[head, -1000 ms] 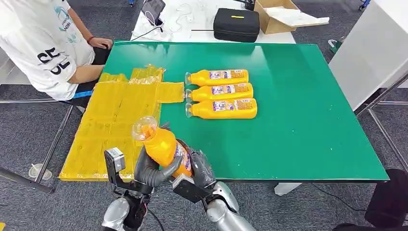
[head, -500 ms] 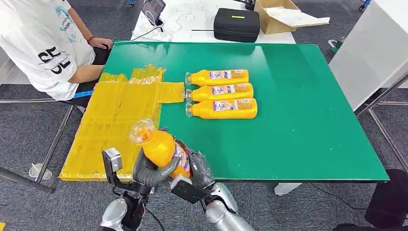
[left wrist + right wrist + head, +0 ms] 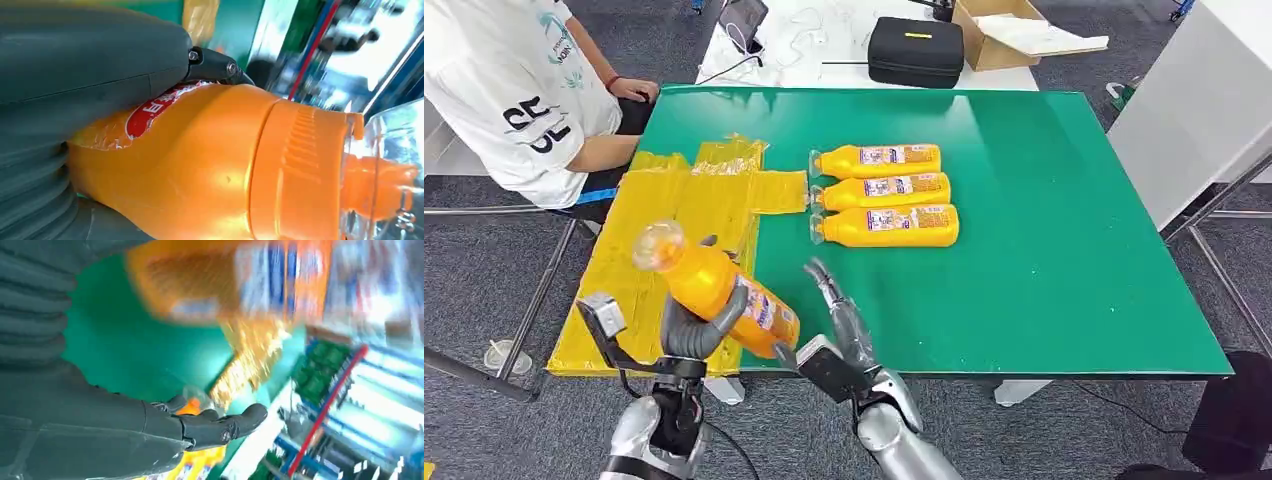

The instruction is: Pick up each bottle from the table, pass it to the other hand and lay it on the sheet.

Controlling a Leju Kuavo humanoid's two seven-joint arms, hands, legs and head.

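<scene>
hanging over the near left corner of the table, the left hand grasps a bottle around its middle, clear of the surface. the bottle tilts, its clear cap up and away to the left, its base down toward the right hand. it sits above the near edge of the yellow sheet, which covers the left strip of the green top and overhangs that side. the right hand is released, fingers stretched out straight and apart, just beside the bottle's base but not touching it.

three more bottles lie side by side in the middle of the table, caps toward the sheet, touching or nearly so. the nearest of them is well apart from both hands. right of them the green top is bare out to the far and right edges. a person sits at the far left corner, close to the sheet's far end. a black case and a cardboard box rest on a white table beyond.

up close in the left wrist view the bottle is bright orange, with a ribbed orange collar, a see-through cap over an orange spout, and a red and white label partly under a finger. the right wrist view is blurred.
</scene>
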